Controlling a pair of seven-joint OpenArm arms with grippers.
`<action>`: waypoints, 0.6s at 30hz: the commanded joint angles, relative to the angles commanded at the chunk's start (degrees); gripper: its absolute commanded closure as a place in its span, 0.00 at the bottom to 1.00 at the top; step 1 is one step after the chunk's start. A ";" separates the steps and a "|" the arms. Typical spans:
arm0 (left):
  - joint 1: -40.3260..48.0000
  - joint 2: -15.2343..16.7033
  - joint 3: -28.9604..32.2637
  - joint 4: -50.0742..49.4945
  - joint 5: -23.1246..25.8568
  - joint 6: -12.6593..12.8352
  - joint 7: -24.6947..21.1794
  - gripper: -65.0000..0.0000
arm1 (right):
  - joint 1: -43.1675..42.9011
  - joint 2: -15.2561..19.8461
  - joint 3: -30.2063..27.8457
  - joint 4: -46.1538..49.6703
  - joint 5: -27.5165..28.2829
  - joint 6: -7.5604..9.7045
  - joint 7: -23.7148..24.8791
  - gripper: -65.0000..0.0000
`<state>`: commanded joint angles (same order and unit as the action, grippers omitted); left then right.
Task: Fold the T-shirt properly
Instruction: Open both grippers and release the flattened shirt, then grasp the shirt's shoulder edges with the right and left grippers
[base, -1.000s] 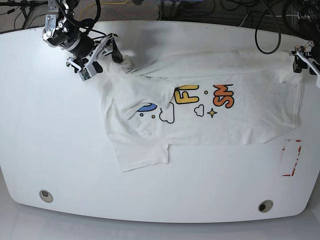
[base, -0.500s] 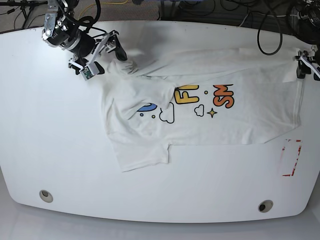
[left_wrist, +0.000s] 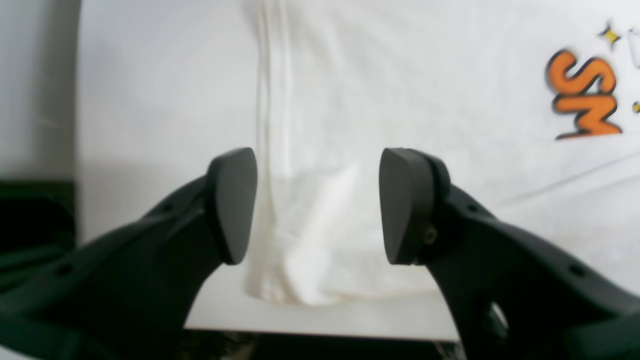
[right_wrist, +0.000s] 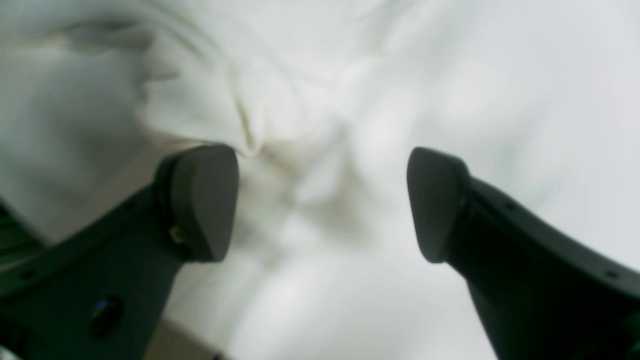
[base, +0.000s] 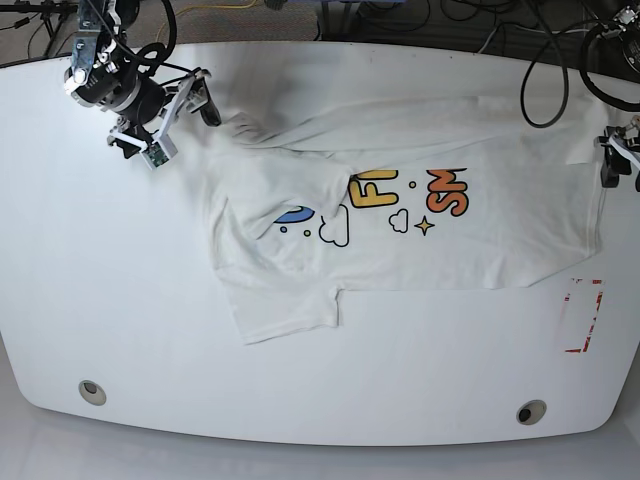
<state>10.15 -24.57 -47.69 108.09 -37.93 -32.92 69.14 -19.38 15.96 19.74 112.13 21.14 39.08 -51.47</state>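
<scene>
Your T-shirt (base: 400, 200) lies spread across the middle of the white bench (base: 100, 300), partly folded, with its printed front up and one sleeve reaching toward the near edge. Your right tool (right_wrist: 320, 205) sits at the far left corner of the bench, released, jaws wide apart over rumpled white cloth and gripping nothing. Your left tool (left_wrist: 317, 205) is at the right edge, also released, its jaws straddling the shirt's hem corner without pinching it.
</scene>
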 joint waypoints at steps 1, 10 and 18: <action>-0.44 -0.09 0.00 0.00 0.00 0.09 0.00 0.46 | 0.79 -0.18 0.00 -0.09 -0.79 0.00 0.00 0.24; -6.07 -0.26 0.53 -0.09 3.34 0.18 0.00 0.46 | 13.80 -3.87 0.35 -7.30 -8.26 0.35 0.00 0.24; -12.48 0.00 2.46 -0.97 13.19 0.00 0.00 0.46 | 23.56 -4.48 0.35 -17.67 -9.93 0.44 1.32 0.24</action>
<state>-2.33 -24.57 -45.23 107.12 -24.75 -32.92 69.14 4.18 11.47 20.09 94.46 11.21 39.52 -50.15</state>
